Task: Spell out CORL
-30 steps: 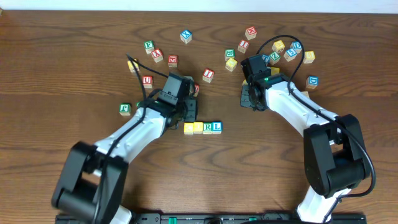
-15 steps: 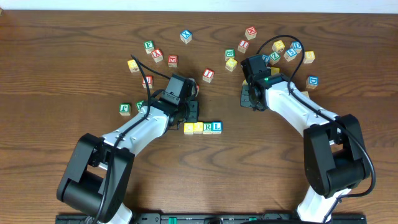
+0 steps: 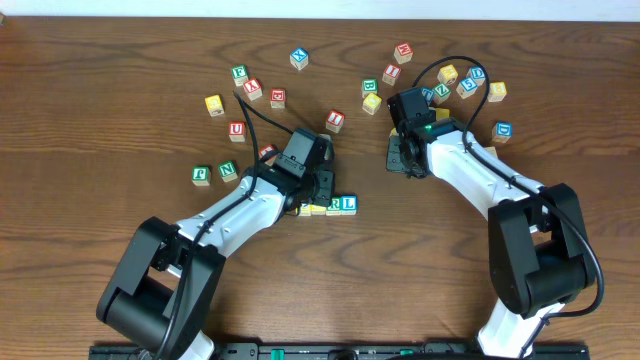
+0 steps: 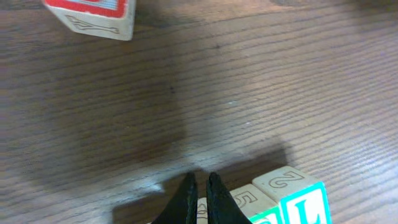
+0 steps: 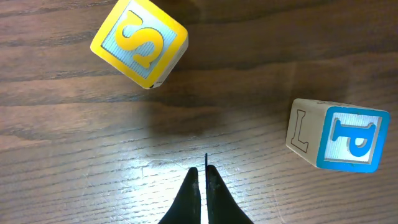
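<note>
**A:** Where is the word?

**B:** The row (image 3: 327, 206) lies near the middle of the counter (image 3: 110, 90), a little under the centre of the overhead view. L (image 3: 348, 204) is at the right end and R (image 3: 334, 205) touches it. Then come the two yellow cubes (image 3: 316, 209), half hidden under my left arm, so I cannot read their letters.

**A:** And your jaws?

**B:** Both pairs are pressed together and pinch nothing. My left jaws are low at the upper side of the row, with the tips close to the yellow cubes. I cannot tell if they touch. My right jaws are well apart from the row, over bare wood between S (image 5: 138, 40) and P (image 5: 345, 140).

**A:** What could go wrong?

**B:** I think the danger is on the left. If I pull away sideways and not upward, the tips can catch a yellow cube, turn it, or open a gap in the row. A push along the row can also move R and L, because they touch. On the right, a careless swing can only knock S, P or other loose cubes, which is less serious.

**A:** And the surface?

**B:** Dark wood with fine grain, flat, with a small shine. I expect cubes slide easily on it. Many loose cubes lie in the upper half. Of the room, only a pale strip (image 3: 320, 6) shows along the top edge.
</note>
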Action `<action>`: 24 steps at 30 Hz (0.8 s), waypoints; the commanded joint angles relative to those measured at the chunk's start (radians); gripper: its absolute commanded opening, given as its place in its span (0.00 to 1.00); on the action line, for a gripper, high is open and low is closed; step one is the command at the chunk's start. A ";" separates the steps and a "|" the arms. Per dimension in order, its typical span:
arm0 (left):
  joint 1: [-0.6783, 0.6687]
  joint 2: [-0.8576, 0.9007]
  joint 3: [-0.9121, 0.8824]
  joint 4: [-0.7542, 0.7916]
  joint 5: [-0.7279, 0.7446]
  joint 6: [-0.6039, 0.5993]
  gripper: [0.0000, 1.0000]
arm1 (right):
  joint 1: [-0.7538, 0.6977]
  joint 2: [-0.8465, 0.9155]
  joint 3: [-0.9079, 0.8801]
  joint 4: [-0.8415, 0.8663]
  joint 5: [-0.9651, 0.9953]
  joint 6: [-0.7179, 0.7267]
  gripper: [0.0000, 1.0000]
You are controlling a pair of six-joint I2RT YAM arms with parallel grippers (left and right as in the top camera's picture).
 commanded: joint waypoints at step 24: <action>0.002 0.004 0.018 -0.040 -0.049 -0.028 0.07 | -0.003 0.005 -0.005 0.000 0.009 -0.008 0.01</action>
